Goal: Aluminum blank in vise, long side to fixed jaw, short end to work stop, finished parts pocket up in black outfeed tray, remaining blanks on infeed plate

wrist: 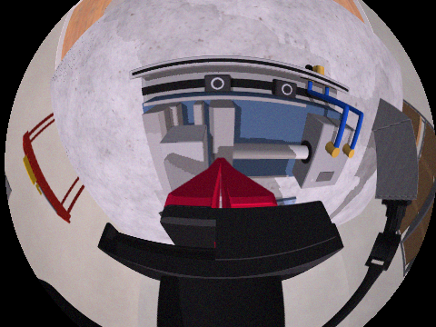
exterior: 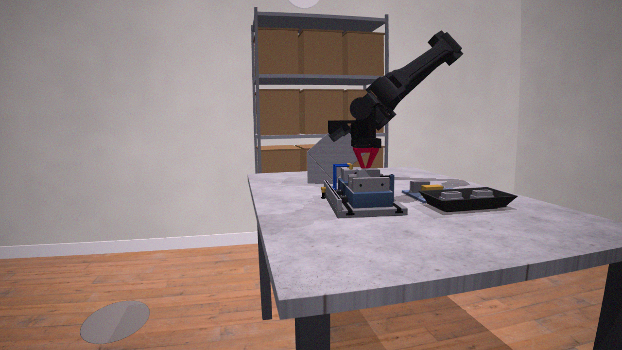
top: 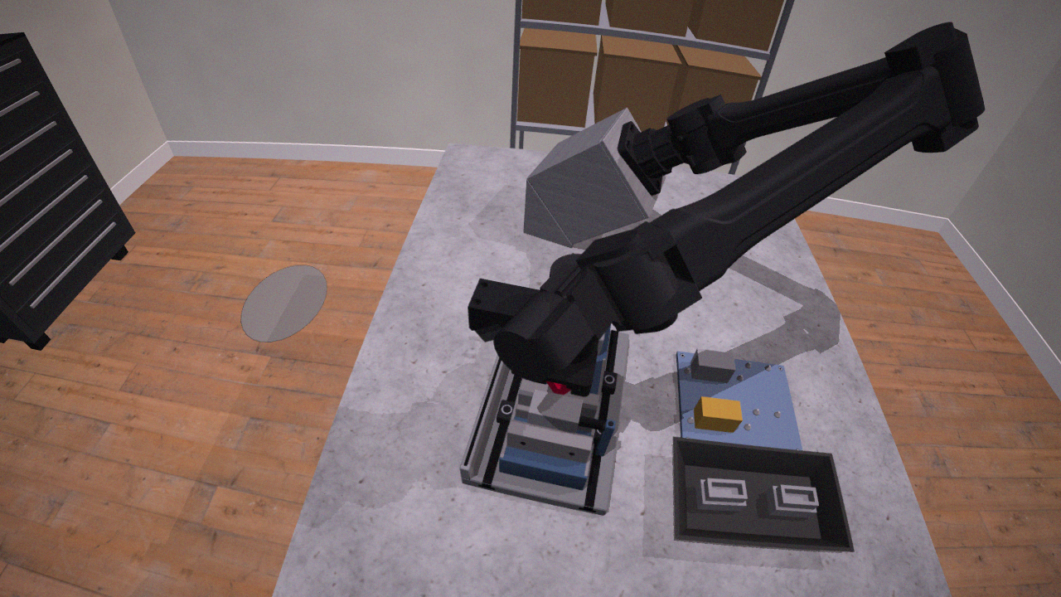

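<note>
My gripper (top: 558, 390) (exterior: 365, 167) (wrist: 221, 163) is shut with nothing between its red fingertips, just above the vise (top: 468, 463) (exterior: 398, 212). A gray aluminum blank (top: 568, 405) (exterior: 368, 172) (wrist: 182, 147) sits between the jaws beside the fixed jaw (top: 549, 443) (exterior: 371, 184). Its contact with the work stop (top: 591, 422) is unclear. The infeed plate (top: 778, 434) bears a yellow brass blank (top: 717, 414) (exterior: 431, 187) and a taller-looking gray blank (top: 714, 365) (exterior: 419, 186); its seating is unclear. Two finished parts (top: 724, 491) (top: 794, 497) lie pocket up in the black outfeed tray (top: 838, 504) (exterior: 456, 204).
Blue hoses (exterior: 334, 174) (wrist: 341, 127) rise at the vise's far end, beside its cylinder block (wrist: 318, 150). A blue upright post (top: 605, 438) (exterior: 391, 183) stands at the vise's tray side. Short pins (top: 756, 412) stick up from the infeed plate. My arm's slanted gray pedestal (top: 582, 192) stands behind.
</note>
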You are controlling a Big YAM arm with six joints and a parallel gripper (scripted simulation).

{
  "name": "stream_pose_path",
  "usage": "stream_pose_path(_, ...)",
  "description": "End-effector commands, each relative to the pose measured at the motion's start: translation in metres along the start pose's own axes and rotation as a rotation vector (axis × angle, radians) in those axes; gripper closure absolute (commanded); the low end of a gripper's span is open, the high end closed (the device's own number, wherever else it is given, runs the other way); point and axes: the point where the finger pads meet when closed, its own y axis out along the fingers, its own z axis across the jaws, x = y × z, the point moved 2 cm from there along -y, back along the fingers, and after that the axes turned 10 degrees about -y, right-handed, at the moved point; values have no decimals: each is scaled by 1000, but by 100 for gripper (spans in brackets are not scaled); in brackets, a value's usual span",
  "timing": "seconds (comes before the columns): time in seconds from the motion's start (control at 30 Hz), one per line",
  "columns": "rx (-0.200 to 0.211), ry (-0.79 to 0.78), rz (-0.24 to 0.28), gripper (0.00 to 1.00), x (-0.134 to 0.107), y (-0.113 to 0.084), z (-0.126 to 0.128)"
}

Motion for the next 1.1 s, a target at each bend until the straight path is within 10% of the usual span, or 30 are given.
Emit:
stream_pose_path(0.0, 5, -29, -2, 100, -4, 3, 18)
stream_pose_path(1.07, -3, -19, 3, 100, -3, 4, 23)
